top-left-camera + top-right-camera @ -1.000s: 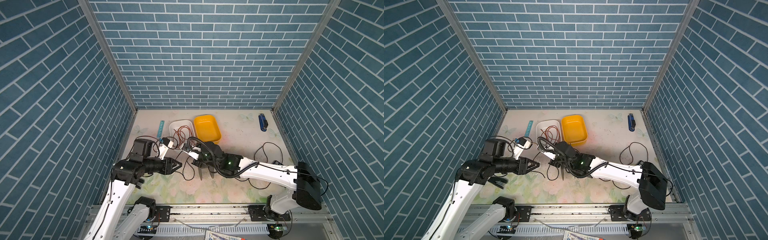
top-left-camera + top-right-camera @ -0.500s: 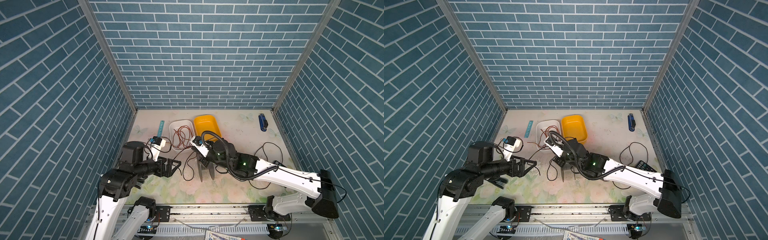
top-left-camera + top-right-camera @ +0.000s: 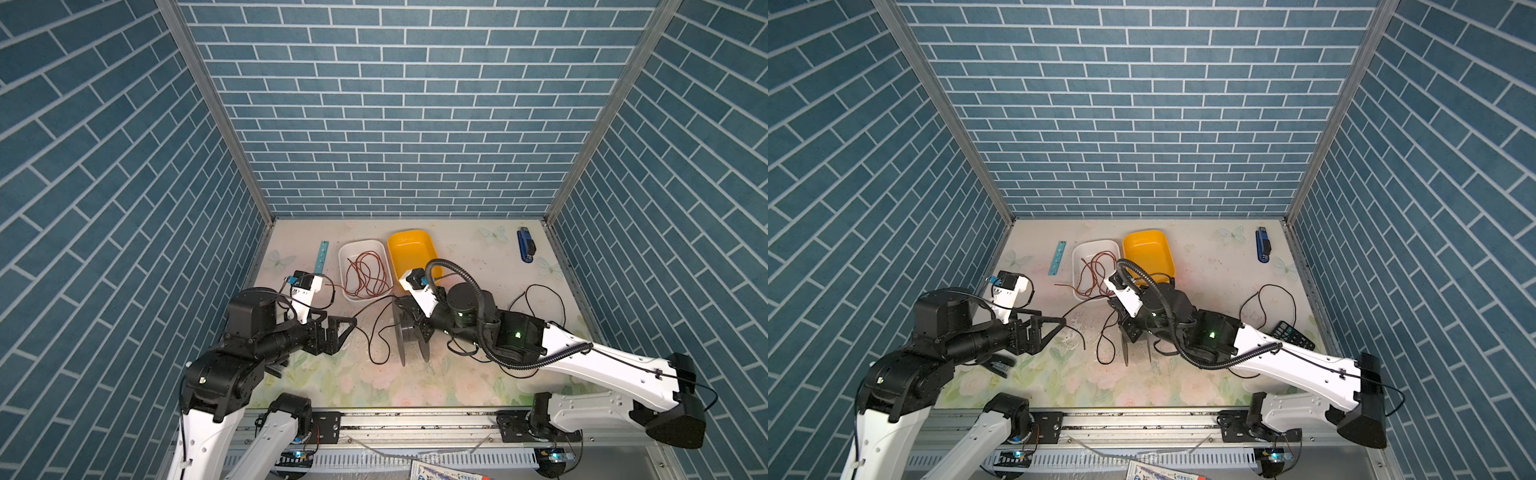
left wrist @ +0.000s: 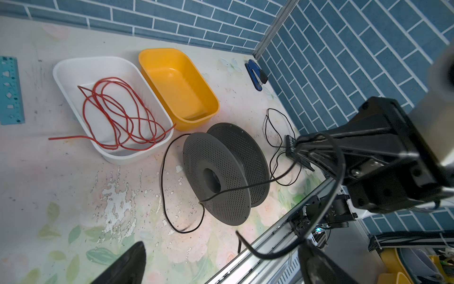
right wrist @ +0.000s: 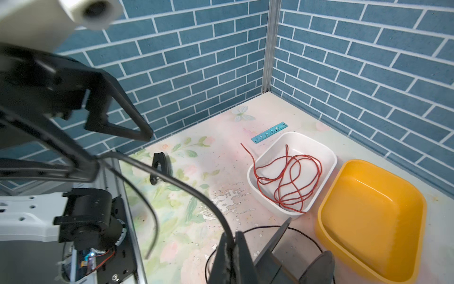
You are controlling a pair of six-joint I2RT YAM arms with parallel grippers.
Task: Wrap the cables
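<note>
2 arms meet at the grey spool [image 4: 196, 157].
Left gripper [image 3: 345, 330] reaches level, jaws wide and empty; right gripper [image 5: 231, 246] angles down, pinched onto the black cable [image 4: 161, 177].

Bright, even light falls from above; the worktop [image 3: 465, 266] looks pale, slightly washed out. A soft sheen lies inside the yellow tub [image 4: 179, 81], and shadows beside the tub are faint. In both wrist views whatever sits closest to the lens blurs; brick walls [image 3: 395, 124] splay outward toward top-view edges
</note>
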